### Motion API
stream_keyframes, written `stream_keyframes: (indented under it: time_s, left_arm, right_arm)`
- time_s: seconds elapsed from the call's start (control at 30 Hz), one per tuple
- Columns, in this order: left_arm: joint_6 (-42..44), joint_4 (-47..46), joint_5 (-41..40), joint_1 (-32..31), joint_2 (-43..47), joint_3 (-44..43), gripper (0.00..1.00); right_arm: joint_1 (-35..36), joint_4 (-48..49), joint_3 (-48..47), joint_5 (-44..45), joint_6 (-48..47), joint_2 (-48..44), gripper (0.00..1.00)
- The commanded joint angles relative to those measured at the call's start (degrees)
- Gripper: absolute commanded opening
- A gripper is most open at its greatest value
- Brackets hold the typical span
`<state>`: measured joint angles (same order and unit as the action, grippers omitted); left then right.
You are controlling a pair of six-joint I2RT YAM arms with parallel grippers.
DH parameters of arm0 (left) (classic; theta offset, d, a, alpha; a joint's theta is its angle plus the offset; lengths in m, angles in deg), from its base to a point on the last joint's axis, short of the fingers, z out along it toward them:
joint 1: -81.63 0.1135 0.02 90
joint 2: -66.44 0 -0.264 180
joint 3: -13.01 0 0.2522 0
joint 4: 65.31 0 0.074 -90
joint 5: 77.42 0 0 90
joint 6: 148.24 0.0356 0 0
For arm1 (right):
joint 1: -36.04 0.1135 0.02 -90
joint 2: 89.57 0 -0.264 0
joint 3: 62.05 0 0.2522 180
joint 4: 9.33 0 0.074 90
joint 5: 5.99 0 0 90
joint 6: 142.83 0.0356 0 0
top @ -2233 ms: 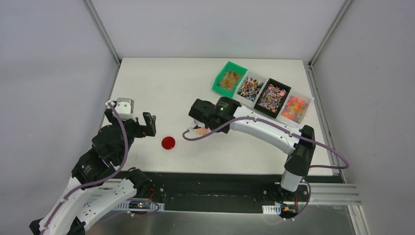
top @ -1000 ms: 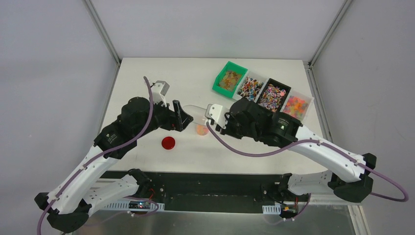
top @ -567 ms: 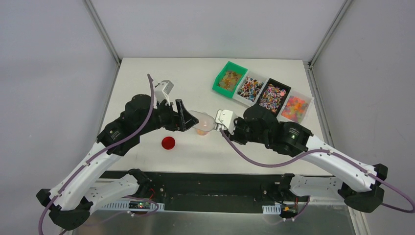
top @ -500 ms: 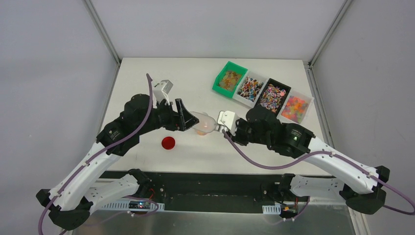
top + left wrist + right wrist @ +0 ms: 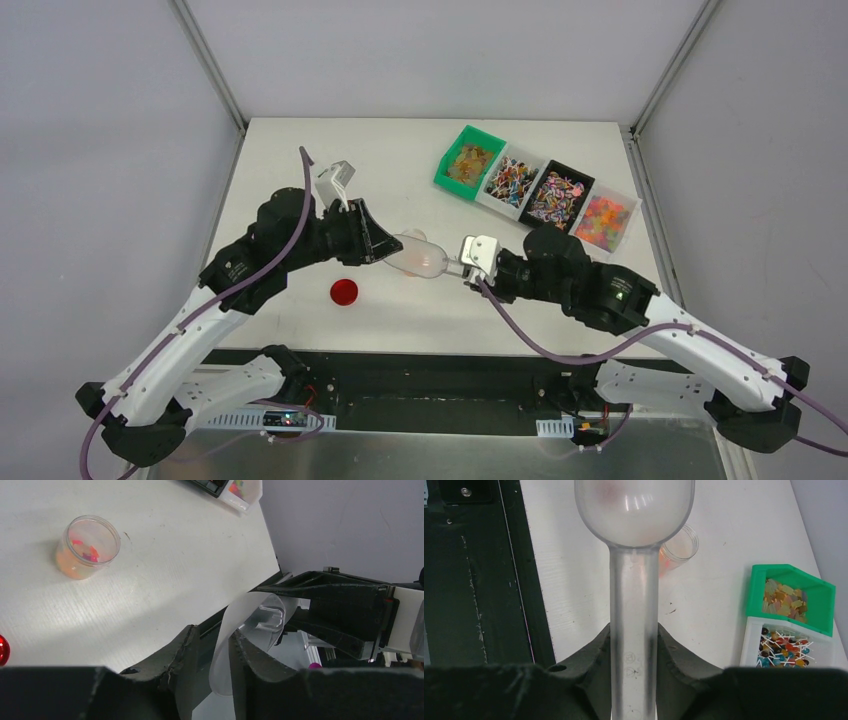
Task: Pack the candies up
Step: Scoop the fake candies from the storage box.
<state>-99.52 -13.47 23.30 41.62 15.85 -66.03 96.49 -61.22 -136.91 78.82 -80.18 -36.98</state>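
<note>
Top external view, items listed left to right. Left arm: reaches in from the near-left corner over the white surface. Left hand: its fingers stand on either side of the bowl rim of the scoop. The left wrist view shows one finger against the thin wall and a narrow dark gap on the other side, so whether it is clamped cannot be told. Red lid: flat and round, lying on the surface just nearer than the left hand and touching nothing. Scoop: clear plastic, held level above the surface between the two hands, bowl to the left, handle to the right. Cup: small, clear and upright on the surface, mostly hidden beneath the scoop bowl from above. It holds a few orange and pink candies. Right hand: clamped on the scoop handle, fingers pressed to both sides of it. Bins: four in a slanted row at the far right of the surface, touching side by side: a green bin, a white bin, a black bin and a clear bin. Each is filled with candies, amber, multicolour, pinkish and orange in that order.
</note>
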Motion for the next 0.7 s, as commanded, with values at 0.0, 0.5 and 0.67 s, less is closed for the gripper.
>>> stream_keyframes:
  time_s: [0.0, 0.5, 0.67]
  left_arm:
    - [-2.6, -1.8, 3.7, 0.9, 0.0, -2.4, 0.21]
    - [-8.6, -0.1, 4.8, 2.5, 4.1, -2.5, 0.0]
    - [-10.0, -0.1, 6.1, 3.1, 4.1, -2.8, 0.0]
  right_arm:
    - [-0.7, 6.7, 1.8, -3.9, -0.3, -4.6, 0.01]
    - [-9.2, 21.3, 11.3, -6.2, 1.7, -15.4, 0.24]
    - [-12.4, 24.0, 12.4, -6.2, 1.7, -16.6, 0.24]
